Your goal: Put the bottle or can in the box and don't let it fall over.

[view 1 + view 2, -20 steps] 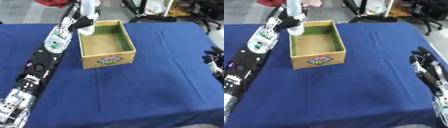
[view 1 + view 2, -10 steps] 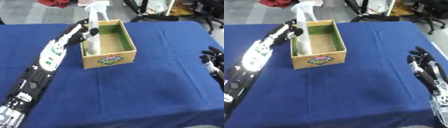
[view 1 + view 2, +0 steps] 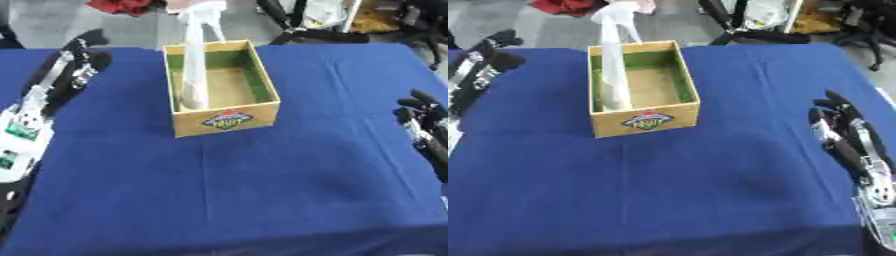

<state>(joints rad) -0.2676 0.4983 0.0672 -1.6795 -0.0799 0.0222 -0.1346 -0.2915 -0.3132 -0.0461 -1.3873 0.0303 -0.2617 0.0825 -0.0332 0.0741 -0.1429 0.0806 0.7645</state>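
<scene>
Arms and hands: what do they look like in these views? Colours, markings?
Left arm: white and silver panels on a black frame, small green marks on the panels, ending in a black left hand. Right hand: black fingers with silver segments, on a silver and black forearm. No loose cables visible.

We look down on a table (image 3: 262, 190) covered in a deep blue cloth. A single open cardboard box (image 3: 229, 119) rests directly on it toward the far side, left of centre, with green inner walls and a printed label on its near face.
</scene>
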